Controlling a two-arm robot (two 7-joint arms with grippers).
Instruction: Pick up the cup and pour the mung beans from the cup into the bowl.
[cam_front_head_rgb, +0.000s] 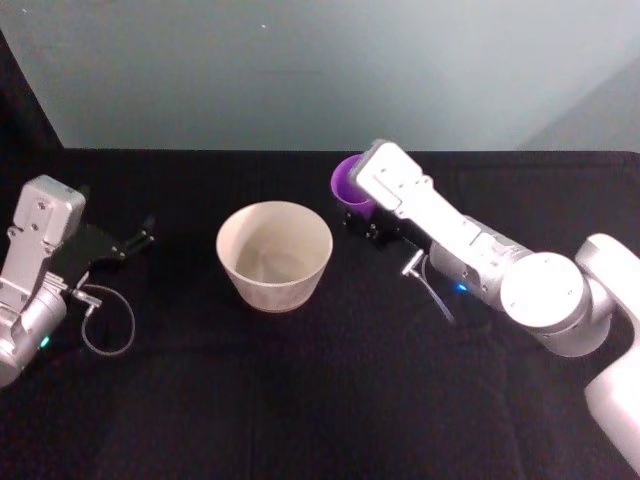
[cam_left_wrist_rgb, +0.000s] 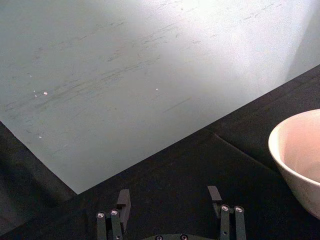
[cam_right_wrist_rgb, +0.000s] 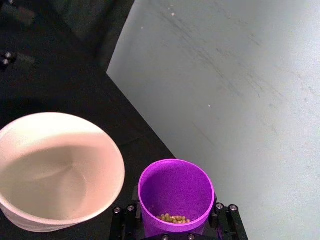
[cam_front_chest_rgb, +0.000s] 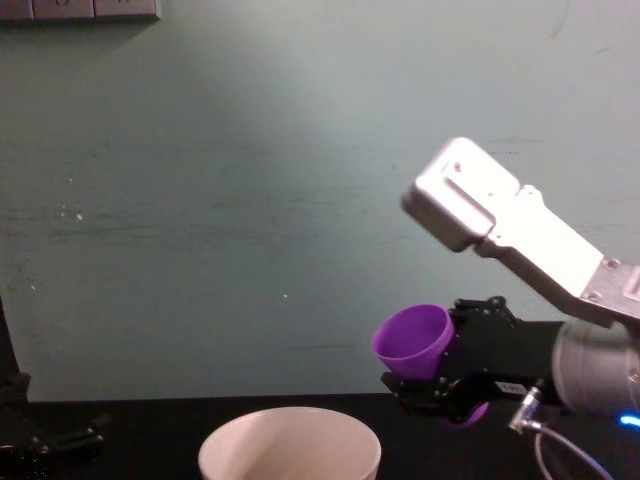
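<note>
1. The black table (cam_front_head_rgb: 300, 400) fills the lower half of the head view and carries everything, so I have open room around the pour.
2. The bowl (cam_front_head_rgb: 275, 290) sits at centre frame, mouth up and looking empty, ready to take the pour.
3. My right gripper (cam_front_chest_rgb: 435, 385) reaches in from the right edge of the chest view. Its fingers are clamped across the cup's lower body, which leaves the rim free for pouring.
4. My left gripper (cam_left_wrist_rgb: 169, 202) is parked at the left edge of the head view, fingers apart around nothing, well clear of the bowl.
5. The cup (cam_front_head_rgb: 347, 185) hangs to the upper right of the bowl, apart from it. It tips toward the bowl, and I judge the pour is only beginning.
6. The mung beans (cam_right_wrist_rgb: 175, 218) lie in a small heap inside the cup against its lower wall; none has spilled.
</note>
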